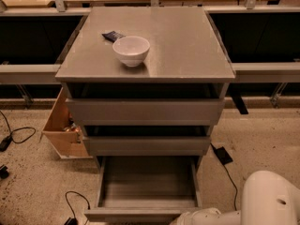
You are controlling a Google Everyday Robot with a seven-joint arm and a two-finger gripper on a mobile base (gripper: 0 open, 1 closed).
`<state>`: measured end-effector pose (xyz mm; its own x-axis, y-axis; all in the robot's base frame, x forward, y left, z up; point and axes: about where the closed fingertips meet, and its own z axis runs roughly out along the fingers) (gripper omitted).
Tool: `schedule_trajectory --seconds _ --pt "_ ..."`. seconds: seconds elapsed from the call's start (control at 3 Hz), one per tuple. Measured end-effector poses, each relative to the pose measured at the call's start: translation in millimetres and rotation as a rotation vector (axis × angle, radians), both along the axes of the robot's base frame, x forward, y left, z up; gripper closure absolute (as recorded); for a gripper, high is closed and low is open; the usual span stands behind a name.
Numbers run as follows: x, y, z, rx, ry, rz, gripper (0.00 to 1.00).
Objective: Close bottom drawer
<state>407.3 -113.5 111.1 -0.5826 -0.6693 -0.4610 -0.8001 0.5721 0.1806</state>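
Bottom drawer (147, 184) is pulled well out from the base of the grey cabinet. Its shallow tray is open to view and looks empty, and its plain flat front sits close to the lower edge of the view. Middle drawer (147, 145) and top drawer (145, 110) above it stick out only slightly.

White robot arm (272, 200) comes in at lower right. The end effector (187, 218) is at the very bottom edge, just beside or touching the right part of the bottom drawer's front; contact can't be confirmed. It is mostly cut off by the frame, so I cannot tell whether it is spread or closed, and nothing is visibly held.

Step, as a judgement: approach or early contact for the push, with the close not yet done since the tray is fully exposed.

The next move calls for a flat press on the drawer front, straight in toward the cabinet along the rails. Pressing near the middle of the front rather than the right end should avoid skewing or jamming the drawer. Push until the front lines up under the middle drawer.

Other items: a white bowl (131, 50) and a small dark packet (112, 35) behind it sit on the cabinet's bench (183, 46). An open cardboard box (63, 132) stands by the cabinet's left side. On the floor are cables (16, 135) and a black flat object (221, 155), all out of the push path.
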Motion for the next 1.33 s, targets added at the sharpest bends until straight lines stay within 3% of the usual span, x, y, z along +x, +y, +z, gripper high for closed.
schedule_trajectory --seconds 0.33,1.0,1.33 --pt "32 6 10 -0.004 -0.070 0.022 1.00" --pt "95 -5 41 -0.045 -0.174 0.032 1.00" --pt "95 -5 41 -0.045 -0.174 0.032 1.00"
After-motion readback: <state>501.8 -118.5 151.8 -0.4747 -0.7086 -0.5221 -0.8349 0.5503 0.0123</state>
